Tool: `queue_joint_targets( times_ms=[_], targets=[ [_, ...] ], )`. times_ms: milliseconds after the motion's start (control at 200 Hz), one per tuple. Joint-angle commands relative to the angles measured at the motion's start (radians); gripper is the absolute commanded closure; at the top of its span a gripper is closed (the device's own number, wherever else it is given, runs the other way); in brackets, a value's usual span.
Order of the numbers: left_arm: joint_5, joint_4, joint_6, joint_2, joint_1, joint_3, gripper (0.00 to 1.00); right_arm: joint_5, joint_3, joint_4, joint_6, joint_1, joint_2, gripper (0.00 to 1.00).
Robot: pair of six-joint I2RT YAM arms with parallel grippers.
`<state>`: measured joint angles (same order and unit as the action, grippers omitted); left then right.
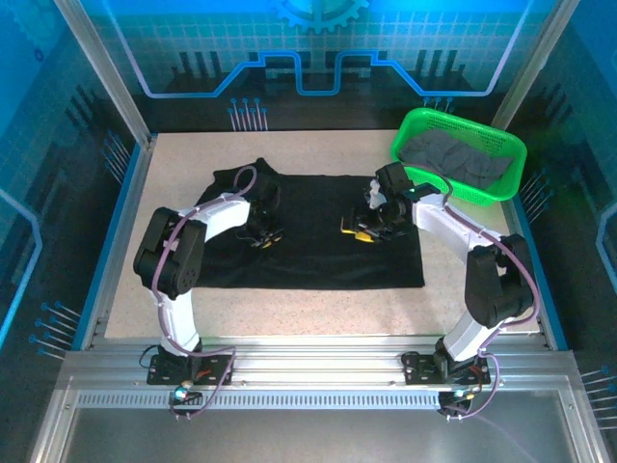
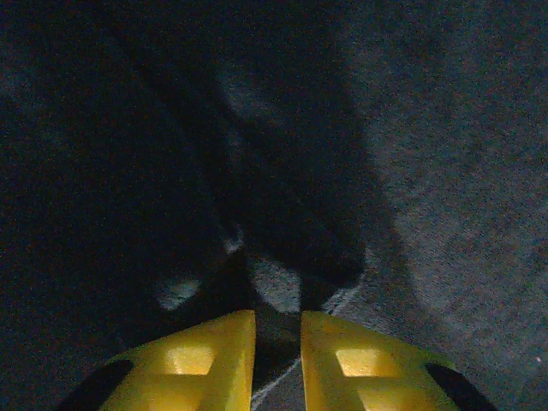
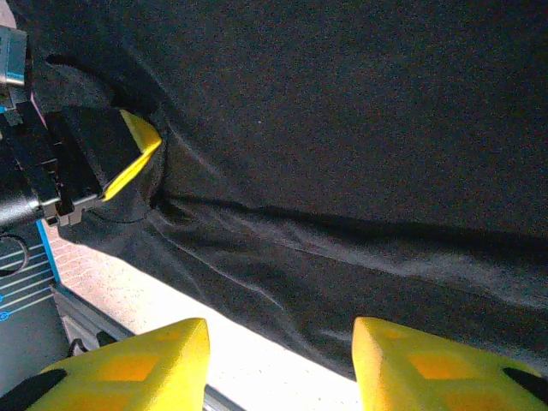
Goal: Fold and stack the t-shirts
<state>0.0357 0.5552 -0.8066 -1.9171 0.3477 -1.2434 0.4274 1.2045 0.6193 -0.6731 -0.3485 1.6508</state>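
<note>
Closest in, the left gripper (image 2: pixel 278 318) is part open at a small fold of the black t-shirt (image 1: pixel 318 256), which is lying spread across the table (image 1: pixel 289 313). The right gripper (image 3: pixel 281 330) is hovering over the same shirt, its jaws standing apart and holding nothing. A grey t-shirt (image 1: pixel 461 159) is sitting in the green basket (image 1: pixel 416 118).

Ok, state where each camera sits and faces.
Top external: above, behind the arm bases, looking down at table, black t-shirt, green basket; both arms, left gripper, right gripper show.
Left wrist: close above the t-shirt, facing down; its yellow fingers at bottom.
Right wrist: low over the t-shirt, facing the left gripper; own fingers below.
Shared: all see the black t-shirt.
</note>
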Motion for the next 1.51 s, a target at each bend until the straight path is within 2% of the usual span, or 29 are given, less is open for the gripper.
queue_joint_targets(
  times_ms=[0, 220, 280, 390, 475, 545, 585, 625, 695, 785, 950, 1180, 1316, 1501],
  targets=[
    [0.049, -0.015, 0.067, 0.019, 0.029, -0.009, 0.81, 0.014, 0.003, 0.017, 0.012, -0.007, 0.002, 0.51],
    [0.046, 0.004, 0.145, 0.012, 0.069, -0.026, 0.93, 0.016, -0.003, 0.013, 0.011, -0.007, 0.003, 0.51],
    [0.045, 0.017, 0.166, 0.01, 0.077, -0.034, 1.0, 0.014, -0.003, 0.013, 0.012, -0.007, 0.005, 0.51],
    [0.055, 0.026, 0.196, 0.008, 0.083, -0.038, 1.0, 0.001, -0.009, 0.019, 0.016, -0.006, 0.003, 0.51],
    [0.034, 0.018, 0.204, 0.066, 0.084, -0.023, 1.0, -0.028, -0.028, 0.023, 0.02, 0.001, -0.013, 0.52],
    [-0.028, 0.048, 0.192, 0.144, 0.083, -0.018, 0.84, -0.063, -0.063, 0.026, 0.02, 0.019, -0.035, 0.52],
    [-0.068, 0.068, 0.173, 0.202, 0.081, -0.008, 0.78, -0.082, -0.091, 0.025, 0.018, 0.035, -0.046, 0.53],
    [-0.093, 0.081, 0.147, 0.257, 0.073, 0.013, 0.77, -0.095, -0.122, 0.023, 0.013, 0.056, -0.056, 0.55],
    [-0.108, 0.108, 0.077, 0.334, 0.031, 0.067, 0.78, -0.116, -0.173, 0.025, 0.007, 0.094, -0.065, 0.59],
    [-0.056, 0.126, -0.008, 0.38, -0.069, 0.157, 0.82, -0.153, -0.189, 0.051, 0.019, 0.105, -0.051, 0.61],
    [0.057, 0.081, -0.089, 0.312, -0.234, 0.24, 0.86, -0.194, -0.162, 0.099, 0.021, 0.099, 0.047, 0.64],
    [-0.004, 0.14, -0.209, 0.177, -0.28, 0.252, 0.9, -0.296, -0.063, 0.233, 0.032, 0.028, 0.212, 0.67],
    [-0.039, 0.155, -0.242, 0.225, -0.321, 0.345, 0.91, -0.328, -0.068, 0.276, 0.013, -0.029, 0.24, 0.66],
    [-0.072, 0.208, -0.195, 0.316, -0.406, 0.429, 0.91, -0.332, -0.119, 0.295, -0.027, -0.108, 0.223, 0.65]
  ],
)
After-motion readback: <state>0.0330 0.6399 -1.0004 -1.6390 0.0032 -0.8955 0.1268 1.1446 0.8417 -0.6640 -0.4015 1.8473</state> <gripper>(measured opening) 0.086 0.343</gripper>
